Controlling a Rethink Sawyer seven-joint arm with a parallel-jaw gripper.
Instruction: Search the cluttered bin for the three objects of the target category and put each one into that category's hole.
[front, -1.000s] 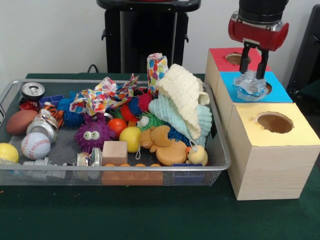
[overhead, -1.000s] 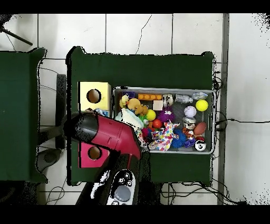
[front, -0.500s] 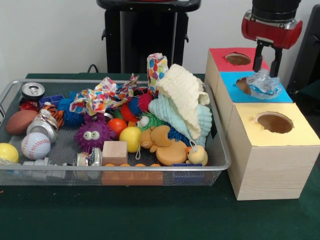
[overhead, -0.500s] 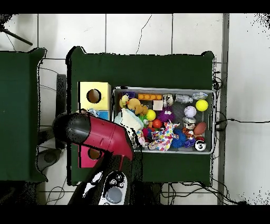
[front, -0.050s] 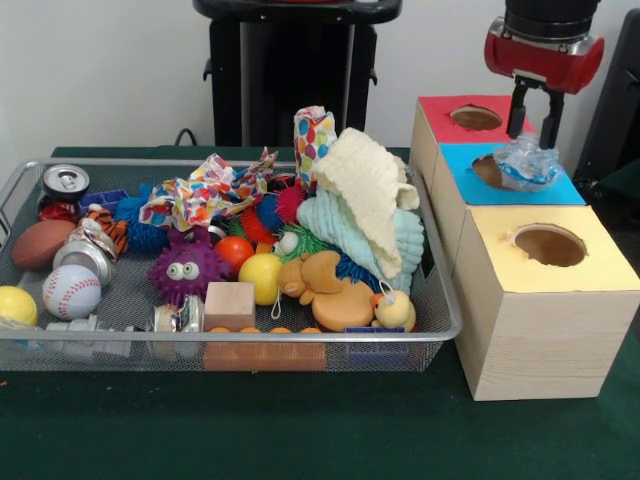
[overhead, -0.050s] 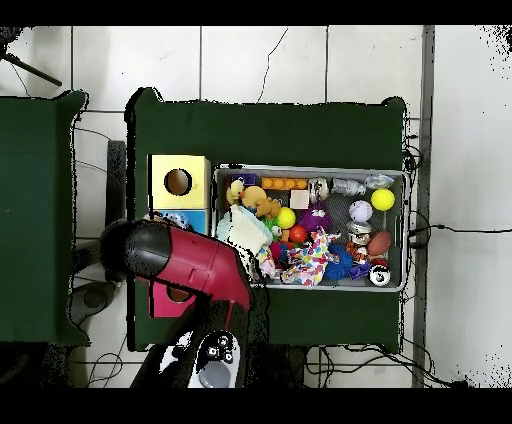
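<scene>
Clear crumpled plastic bottle (front, -0.050s: 526, 164) hung over the blue box (front, -0.050s: 560, 186) hole — gripper (front, -0.050s: 533, 128) fingers holding it; best nudged in squarely.

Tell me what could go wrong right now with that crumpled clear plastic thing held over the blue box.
The crumpled plastic is held over the blue box beside its hole, not inside, so it may stay out or slide off. The gripper holds it between its fingers; pushing down could snag it.

A crumpled bottle (front, -0.050s: 525, 163) partly covers the blue box's hole (front, -0.050s: 490, 170); red hole (front, -0.050s: 476, 118) and yellow hole (front, -0.050s: 549, 245) are unobstructed.
</scene>
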